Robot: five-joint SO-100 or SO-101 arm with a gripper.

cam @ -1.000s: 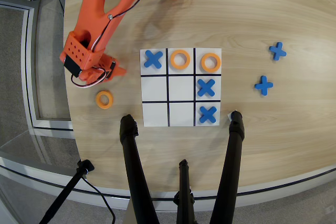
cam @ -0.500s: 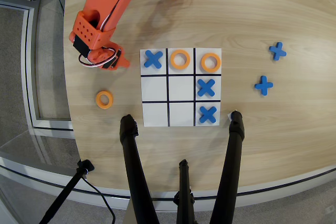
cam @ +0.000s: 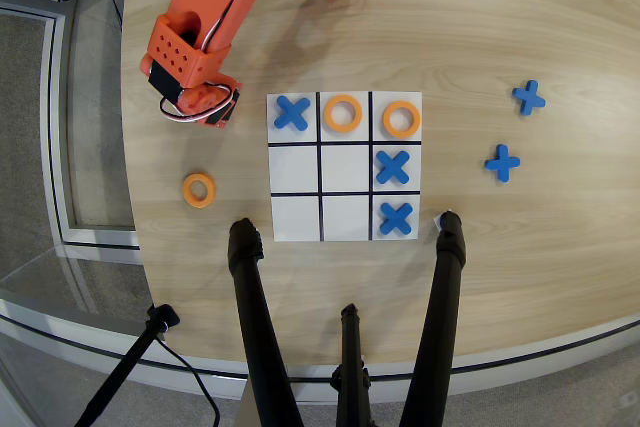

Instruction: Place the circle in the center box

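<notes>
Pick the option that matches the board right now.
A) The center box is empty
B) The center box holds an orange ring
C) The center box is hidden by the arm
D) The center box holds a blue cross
A: the center box shows bare white, while one orange ring lies off the board on the table.

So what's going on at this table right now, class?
An orange robot arm is playing noughts and crosses on a white board. Its gripper hangs left of the board; whether it holds anything can't be told. Three blue crosses and two orange rings sit in cells. The center box is empty. A spare ring lies on the table to the left, and two spare crosses lie to the right.
</notes>
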